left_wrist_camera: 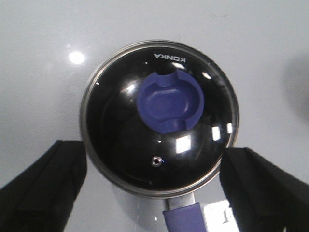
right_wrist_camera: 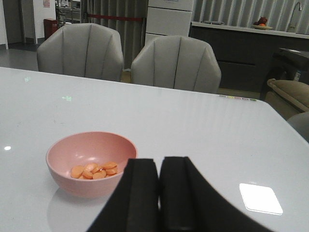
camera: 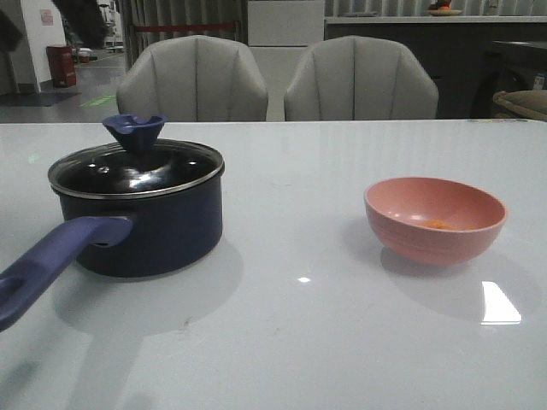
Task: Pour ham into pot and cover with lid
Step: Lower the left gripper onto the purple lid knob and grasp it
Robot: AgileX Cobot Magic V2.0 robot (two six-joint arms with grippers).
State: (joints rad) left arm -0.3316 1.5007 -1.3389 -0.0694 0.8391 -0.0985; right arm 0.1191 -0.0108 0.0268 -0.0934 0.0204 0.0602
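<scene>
lid [left_wrist_camera: 158, 118] centred between spread left gripper [left_wrist_camera: 154, 188] fingers [left_wrist_camera: 46, 186]

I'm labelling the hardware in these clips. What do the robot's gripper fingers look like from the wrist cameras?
Only the fingers show, not the arms. The left gripper has two matte black, broad wedge-shaped fingers. The right gripper has black fingers too, smooth with rounded tips. No cables, markings or logos are visible on either.
</scene>
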